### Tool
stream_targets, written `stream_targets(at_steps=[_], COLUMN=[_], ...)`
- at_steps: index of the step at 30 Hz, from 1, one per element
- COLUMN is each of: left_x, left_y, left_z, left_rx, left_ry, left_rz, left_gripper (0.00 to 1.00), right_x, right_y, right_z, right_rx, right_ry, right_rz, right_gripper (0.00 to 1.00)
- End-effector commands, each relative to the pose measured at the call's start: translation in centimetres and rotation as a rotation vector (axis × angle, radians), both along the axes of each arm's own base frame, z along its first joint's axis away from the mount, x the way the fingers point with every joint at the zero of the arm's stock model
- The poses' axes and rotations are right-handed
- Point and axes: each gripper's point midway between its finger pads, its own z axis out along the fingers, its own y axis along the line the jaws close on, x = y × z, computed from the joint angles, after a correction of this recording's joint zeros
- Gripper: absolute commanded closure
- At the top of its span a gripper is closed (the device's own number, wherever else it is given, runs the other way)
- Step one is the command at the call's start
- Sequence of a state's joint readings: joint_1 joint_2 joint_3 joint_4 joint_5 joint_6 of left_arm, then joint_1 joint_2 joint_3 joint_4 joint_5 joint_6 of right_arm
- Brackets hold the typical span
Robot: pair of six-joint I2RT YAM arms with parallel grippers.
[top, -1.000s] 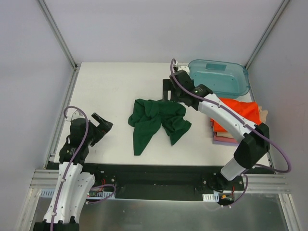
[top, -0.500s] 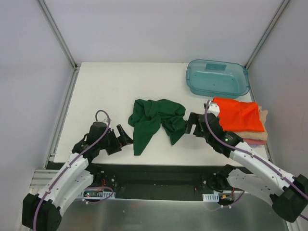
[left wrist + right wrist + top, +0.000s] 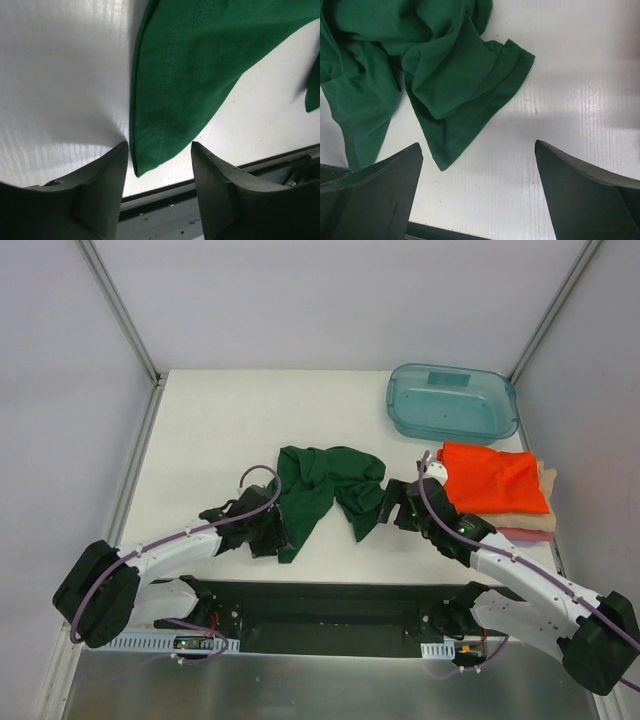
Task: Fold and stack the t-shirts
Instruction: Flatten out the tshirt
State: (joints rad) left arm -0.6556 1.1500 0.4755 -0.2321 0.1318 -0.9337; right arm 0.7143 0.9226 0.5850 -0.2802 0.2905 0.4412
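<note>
From above, the dark green t-shirt [image 3: 325, 485] lies crumpled mid-counter [image 3: 220, 430], with bare white surface behind it and to its left. The left fingers [image 3: 272, 537] sit at the shirt's long near-left tail, close to the counter's near edge. The right fingers [image 3: 392, 508] sit at the shirt's right lobe. At the right edge is a folded stack, well apart from the green shirt: the orange t-shirt [image 3: 495, 478] on top, with a beige t-shirt [image 3: 546, 485] and a pink t-shirt [image 3: 520, 534] showing beneath it. The teal plastic tub [image 3: 452, 405] stands in the far right corner, just behind the stack.

In the left wrist view, the left fingers [image 3: 107, 190] are spread apart and straddle the pointed hem corner of the green shirt [image 3: 200, 65], not pinching it. The left one is at the cloth's edge. The counter's near edge and a dark rail run just below.

In the right wrist view, the right fingers [image 3: 375, 195] are spread wide and hold nothing. A hem corner of the green shirt [image 3: 435, 65] points into the gap near the left finger. Bare counter [image 3: 580, 75] fills the right side.
</note>
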Motion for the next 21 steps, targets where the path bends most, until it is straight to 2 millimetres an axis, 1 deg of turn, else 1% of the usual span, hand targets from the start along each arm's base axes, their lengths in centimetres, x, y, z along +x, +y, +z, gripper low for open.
stream_targets(at_steps=[1,6,9,13,15,19,21], left_x=[1.1,0.8,0.3,-0.3,-0.5,-0.6,-0.5], left_y=[0.2,0.9,1.6,1.2,0.7,0.3,0.5], left_z=[-0.3,-0.6,-1.3,-1.9,-2.0,-2.5,-2.7], left_rx=[0.082,0.192,0.266,0.318,0.327,0.364,0.382], left_ry=[-0.035,-0.052,-0.029,-0.018,-0.014,-0.004,0.0], left_rz=[0.056,0.061,0.064,0.033,0.011,-0.011,-0.008], left_gripper=[0.5,0.52,0.53,0.58,0.6,0.67,0.8], right_x=[0.9,0.8,0.7,0.6,0.6,0.4,0.2], right_y=[1.5,1.3,1.3,1.3,1.3,1.4,1.7], right_z=[2.0,1.9,1.7,1.4,1.2,0.9,0.8], right_rx=[0.078,0.071,0.069,0.057,0.053,0.041,0.033], right_ry=[-0.04,-0.041,-0.036,-0.028,-0.021,-0.009,0.003], right_rz=[0.005,0.004,0.006,0.011,0.014,0.033,0.062], right_gripper=[0.04,0.04,0.04,0.04,0.04,0.04,0.04])
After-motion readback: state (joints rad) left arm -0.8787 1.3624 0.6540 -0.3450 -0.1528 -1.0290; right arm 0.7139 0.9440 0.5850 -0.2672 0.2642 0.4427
